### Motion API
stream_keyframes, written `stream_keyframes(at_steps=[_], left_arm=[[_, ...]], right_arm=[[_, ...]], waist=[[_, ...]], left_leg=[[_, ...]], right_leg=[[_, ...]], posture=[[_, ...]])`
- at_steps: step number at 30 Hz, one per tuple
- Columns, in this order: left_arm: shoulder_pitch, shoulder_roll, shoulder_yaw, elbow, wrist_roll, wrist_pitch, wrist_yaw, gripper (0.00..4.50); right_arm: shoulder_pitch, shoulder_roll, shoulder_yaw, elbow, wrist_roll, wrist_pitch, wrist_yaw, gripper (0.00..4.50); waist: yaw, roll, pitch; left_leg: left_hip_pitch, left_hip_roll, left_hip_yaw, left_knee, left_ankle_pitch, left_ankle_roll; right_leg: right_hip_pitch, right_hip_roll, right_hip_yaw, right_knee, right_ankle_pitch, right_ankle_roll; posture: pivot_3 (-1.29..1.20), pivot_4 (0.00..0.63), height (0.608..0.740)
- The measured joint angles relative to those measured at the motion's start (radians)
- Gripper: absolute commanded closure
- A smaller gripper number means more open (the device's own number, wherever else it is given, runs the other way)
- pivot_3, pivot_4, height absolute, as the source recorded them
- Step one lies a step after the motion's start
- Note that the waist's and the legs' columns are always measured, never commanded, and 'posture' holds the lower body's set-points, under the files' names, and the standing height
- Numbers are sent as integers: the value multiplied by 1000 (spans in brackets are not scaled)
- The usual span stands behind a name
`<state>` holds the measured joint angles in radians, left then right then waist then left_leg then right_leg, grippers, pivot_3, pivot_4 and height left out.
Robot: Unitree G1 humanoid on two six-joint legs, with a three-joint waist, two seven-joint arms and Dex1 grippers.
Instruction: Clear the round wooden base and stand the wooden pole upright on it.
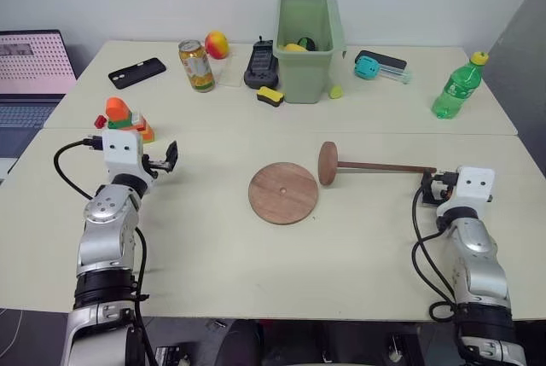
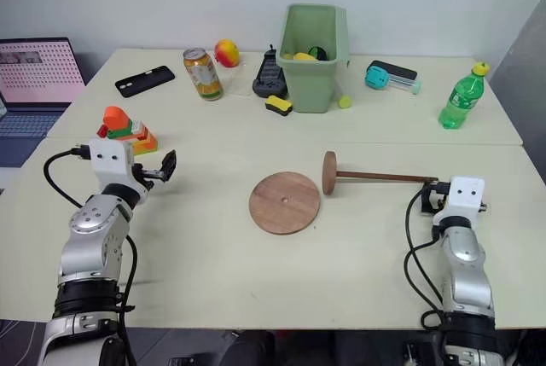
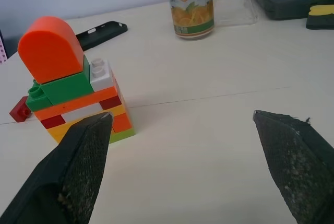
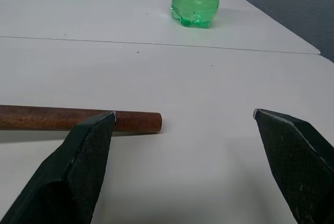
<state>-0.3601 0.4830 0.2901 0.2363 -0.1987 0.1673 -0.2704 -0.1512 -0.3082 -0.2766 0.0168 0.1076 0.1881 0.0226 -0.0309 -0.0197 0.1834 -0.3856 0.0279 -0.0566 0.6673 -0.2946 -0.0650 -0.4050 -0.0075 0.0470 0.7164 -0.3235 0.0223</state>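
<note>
The round wooden base (image 1: 283, 193) lies flat at the table's middle with nothing on it and its small centre hole showing. Just to its right the wooden pole (image 1: 384, 166) lies on its side, its disc end (image 1: 328, 163) standing on edge beside the base and its bare end (image 4: 151, 121) pointing at my right gripper (image 1: 430, 185). That gripper is open and level, the bare end just ahead of one finger (image 4: 86, 151) and untouched. My left gripper (image 1: 167, 159) is open and holds nothing, close to a stack of toy bricks (image 3: 73, 88).
At the back stand a green bin (image 1: 309, 37), a drink can (image 1: 197, 65), a black phone (image 1: 136, 72), a handheld console (image 1: 260, 63), a yellow sponge (image 1: 270, 95) and a green bottle (image 1: 458, 86). A laptop (image 1: 30, 76) sits far left.
</note>
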Motion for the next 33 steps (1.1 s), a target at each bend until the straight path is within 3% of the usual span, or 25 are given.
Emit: stream_keyframes(at_steps=[10, 16, 23, 29, 33], left_arm=[[225, -15, 18, -159, -27, 57, -6, 0], [252, 21, 20, -253, -78, 126, -88, 0], [323, 109, -13, -577, -245, 271, -275, 0], [392, 148, -115, -860, -386, 394, -363, 0], [363, 197, -173, -939, -445, 437, -423, 0]], right_arm=[[259, -94, 13, -218, 70, 46, 218, 70], [233, -204, 79, -272, 23, 80, 297, 70], [158, -349, 268, -366, -164, 96, 376, 70], [52, -361, 391, -365, -299, 61, 393, 70], [-2, -352, 406, -363, -270, 94, 467, 70]], waist=[[0, -1, -3], [0, -1, -3], [1, -1, -3], [0, -1, -3], [3, -1, -3]], left_leg=[[4, 0, 0, 1, -1, 1], [4, 0, -2, 2, 0, 1], [4, 1, -3, 2, 0, 1], [4, 1, -4, 3, 0, 1], [6, 0, -9, 4, 0, 1]], right_leg=[[3, 0, 1, 1, 0, 0], [5, 4, 0, 1, 1, -1], [6, 4, 0, -1, 0, -1], [7, 4, 0, -1, 0, -1], [12, 5, -1, -3, 0, -1]], posture=[[0, 150, 740], [0, 150, 740], [0, 150, 740], [0, 150, 740], [0, 150, 740]])
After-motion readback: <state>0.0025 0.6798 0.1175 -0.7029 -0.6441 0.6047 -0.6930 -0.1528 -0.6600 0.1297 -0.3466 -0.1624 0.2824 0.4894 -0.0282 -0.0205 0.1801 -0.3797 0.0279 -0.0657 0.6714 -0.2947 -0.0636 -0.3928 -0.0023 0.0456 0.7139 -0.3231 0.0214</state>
